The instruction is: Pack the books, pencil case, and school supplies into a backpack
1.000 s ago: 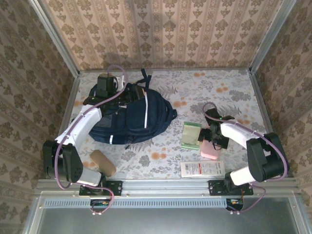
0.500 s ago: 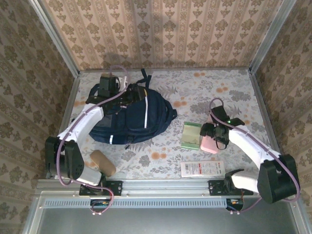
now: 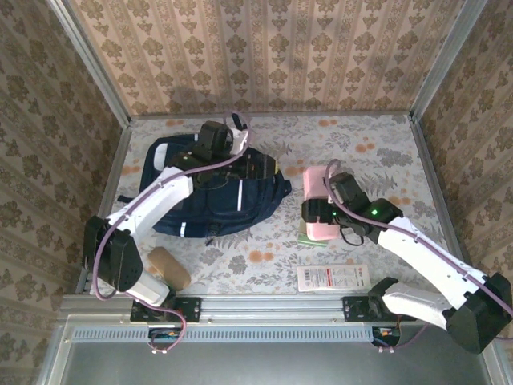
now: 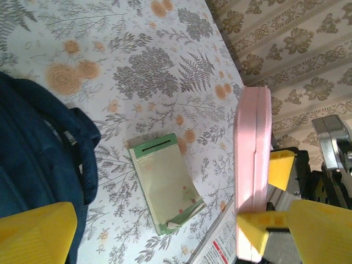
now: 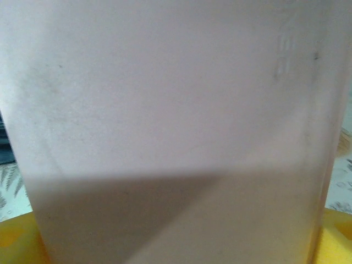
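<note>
**2 grippers: 1 clamped on the pink case, 1 spread wide at the backpack**

The right gripper point(image 3: 317, 215) is closed on the pink pencil case point(image 3: 315, 188), its yellow fingers point(image 5: 16, 242) pressed against either narrow side. In the left wrist view the case point(image 4: 252, 165) shows its narrow side. From above it sits just toward 3 o'clock from the table's middle and overlaps the pale green packet point(image 3: 304, 237). I cannot tell whether the case touches the packet.

The left gripper point(image 3: 250, 164) is wide open at the backpack's point(image 3: 216, 196) 2 o'clock corner. 1 yellow finger point(image 4: 33, 234) lies against the navy fabric point(image 4: 33, 165), and nothing is pinched between the jaws.

The backpack lies flat toward 10 o'clock on the table. The green packet point(image 4: 162, 190) lies flat just beside it toward 3 o'clock, apart from it. The long white packet point(image 3: 333, 277) with red print sits at 5 o'clock near the front rail. A tan rounded object point(image 3: 168, 269) rests at 8 o'clock.

The table point(image 3: 377, 152) wears a pale cloth printed with grey ferns and orange flowers. 3 walls point(image 3: 280, 56) of beige damask paper close it in, with metal posts point(image 3: 449, 56) at the back corners.
</note>
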Tool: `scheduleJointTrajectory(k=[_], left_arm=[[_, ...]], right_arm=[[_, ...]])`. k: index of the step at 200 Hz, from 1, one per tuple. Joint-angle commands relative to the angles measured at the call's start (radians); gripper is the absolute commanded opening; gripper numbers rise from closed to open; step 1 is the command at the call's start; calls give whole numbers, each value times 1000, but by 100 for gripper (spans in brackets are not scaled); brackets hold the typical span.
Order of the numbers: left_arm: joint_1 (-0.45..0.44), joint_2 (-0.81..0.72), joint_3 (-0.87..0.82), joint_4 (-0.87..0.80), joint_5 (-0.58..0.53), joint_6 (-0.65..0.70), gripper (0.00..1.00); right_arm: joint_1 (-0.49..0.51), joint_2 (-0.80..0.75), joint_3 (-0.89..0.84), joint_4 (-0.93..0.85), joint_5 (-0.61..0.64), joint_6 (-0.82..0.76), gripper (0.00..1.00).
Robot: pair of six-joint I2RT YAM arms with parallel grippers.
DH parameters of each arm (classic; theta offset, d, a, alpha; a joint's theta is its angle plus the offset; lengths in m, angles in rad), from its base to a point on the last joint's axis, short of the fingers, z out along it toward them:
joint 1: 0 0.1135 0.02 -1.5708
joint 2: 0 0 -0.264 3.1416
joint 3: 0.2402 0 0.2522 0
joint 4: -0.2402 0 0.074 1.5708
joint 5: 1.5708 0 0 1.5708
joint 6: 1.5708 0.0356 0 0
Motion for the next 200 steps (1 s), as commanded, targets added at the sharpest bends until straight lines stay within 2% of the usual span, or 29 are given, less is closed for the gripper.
scheduleJointTrajectory(k=[1, 44, 71, 95, 154, 172, 200], left_arm=[[-39, 25, 39, 21, -34, -1, 100], [-79, 65, 69, 107, 5, -93, 100], [-89, 56, 57, 169, -2, -139, 100], [-108, 73, 57, 238, 88, -172, 100], [-136, 135, 67, 226, 130, -181, 100], [-133, 126, 48, 226, 123, -184, 94], [-121, 109, 23, 231, 131, -190, 69]], right_arm=[[46, 19, 42, 103, -29, -56, 70], [145, 30, 40, 214, -29, -133, 69], [152, 32, 22, 275, -55, -129, 70], [158, 27, -1, 327, -83, -135, 70], [166, 24, -25, 374, -95, -147, 70], [166, 21, -21, 357, -51, -148, 70], [165, 7, -25, 335, 21, -136, 69]])
